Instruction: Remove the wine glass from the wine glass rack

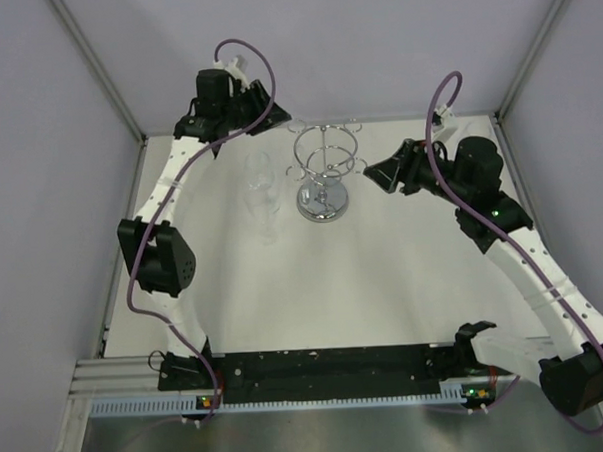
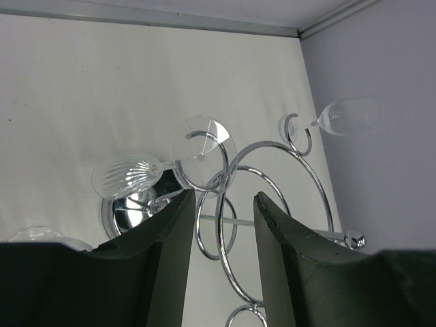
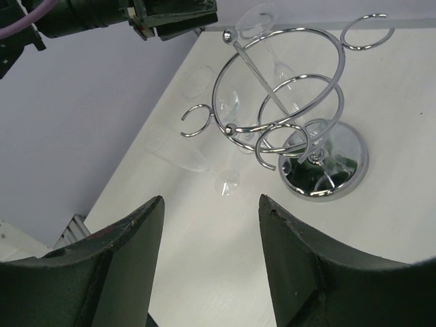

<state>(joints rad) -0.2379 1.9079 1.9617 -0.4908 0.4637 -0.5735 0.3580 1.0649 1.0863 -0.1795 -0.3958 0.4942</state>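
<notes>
The chrome wine glass rack (image 1: 322,175) stands at the back middle of the table, on a round mirrored base. In the left wrist view its wire loops (image 2: 272,184) hold a clear wine glass with a ribbed bowl (image 2: 126,176), hanging upside down over the base. A second glass (image 2: 344,117) stands on the table beyond a small outer loop. The rack also shows in the right wrist view (image 3: 293,109). My left gripper (image 1: 277,117) (image 2: 225,204) is open and empty, just back-left of the loops. My right gripper (image 1: 376,171) (image 3: 211,204) is open and empty, just right of the rack.
Clear wine glasses (image 1: 263,198) are on the table just left of the rack; the right wrist view shows them (image 3: 177,146) standing upright. Grey enclosure walls (image 1: 58,147) close in the back and both sides.
</notes>
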